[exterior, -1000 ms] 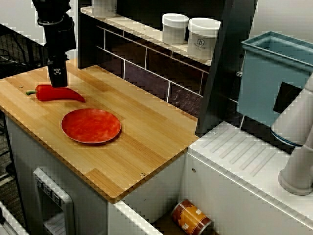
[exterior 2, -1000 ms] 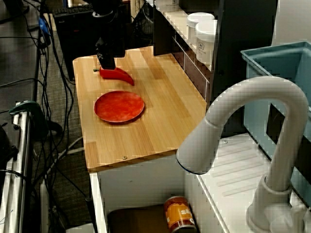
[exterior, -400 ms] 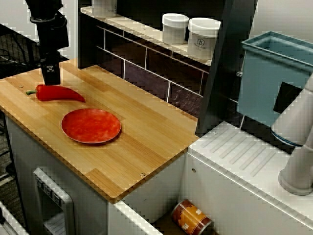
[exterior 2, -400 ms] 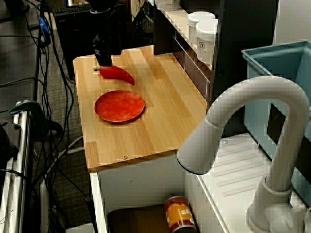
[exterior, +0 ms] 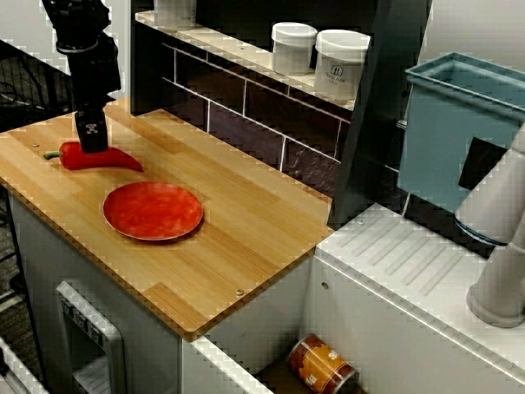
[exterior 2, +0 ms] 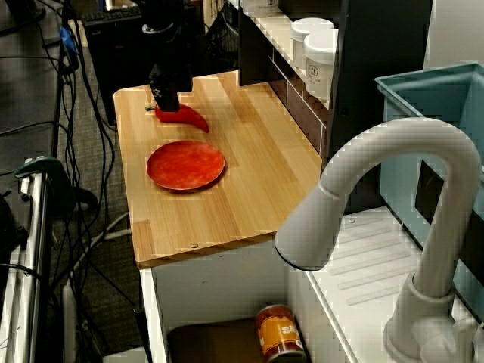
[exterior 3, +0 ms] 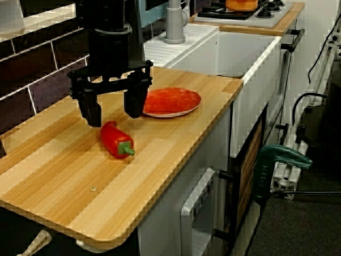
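Note:
A red pepper (exterior: 102, 158) (exterior 2: 181, 116) (exterior 3: 114, 140) with a green stem lies on the wooden counter (exterior: 246, 238) near its far end. My gripper (exterior: 92, 139) (exterior 2: 162, 98) (exterior 3: 113, 113) hangs just over the pepper's back part. In the view from the counter's end its two black fingers (exterior 3: 93, 113) stand wide apart and open, with nothing between them, their tips a little above the wood. A red plate (exterior: 152, 210) (exterior 2: 186, 165) (exterior 3: 170, 101) lies empty on the counter beside the pepper.
Two white jars (exterior: 294, 48) (exterior: 340, 64) stand on the shelf above the tiled back wall. A dark shelf post (exterior: 373, 115) rises at the counter's end, with a blue bin (exterior: 459, 123) and a white faucet (exterior 2: 363, 227) beyond. A can (exterior: 321, 365) lies below.
The gripper lifted and drifted toward the counter's end, then came back down lower over the pepper. Pepper and plate have not moved.

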Available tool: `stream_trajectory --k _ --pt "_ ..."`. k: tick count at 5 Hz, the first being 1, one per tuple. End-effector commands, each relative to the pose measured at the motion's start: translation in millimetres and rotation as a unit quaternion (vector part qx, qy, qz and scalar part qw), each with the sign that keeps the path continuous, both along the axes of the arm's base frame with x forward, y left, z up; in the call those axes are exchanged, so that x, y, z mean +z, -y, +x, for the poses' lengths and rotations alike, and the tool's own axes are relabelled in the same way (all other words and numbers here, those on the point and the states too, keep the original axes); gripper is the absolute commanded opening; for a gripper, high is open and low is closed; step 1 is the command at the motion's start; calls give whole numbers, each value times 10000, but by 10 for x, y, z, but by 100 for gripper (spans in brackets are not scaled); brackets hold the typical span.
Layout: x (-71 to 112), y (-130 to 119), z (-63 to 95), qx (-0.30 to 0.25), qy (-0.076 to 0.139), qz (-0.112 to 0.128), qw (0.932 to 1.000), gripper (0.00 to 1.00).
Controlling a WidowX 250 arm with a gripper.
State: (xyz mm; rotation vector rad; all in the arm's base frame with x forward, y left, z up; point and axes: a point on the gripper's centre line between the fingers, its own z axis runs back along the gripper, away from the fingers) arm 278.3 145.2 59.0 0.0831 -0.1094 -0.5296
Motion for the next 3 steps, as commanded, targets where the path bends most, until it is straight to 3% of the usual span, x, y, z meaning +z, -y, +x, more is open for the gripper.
stream_trajectory --k 1,3 --pt "-49 -122 119 209 120 139 9996 100" --pt "-91 -193 174 249 11 146 9996 100"
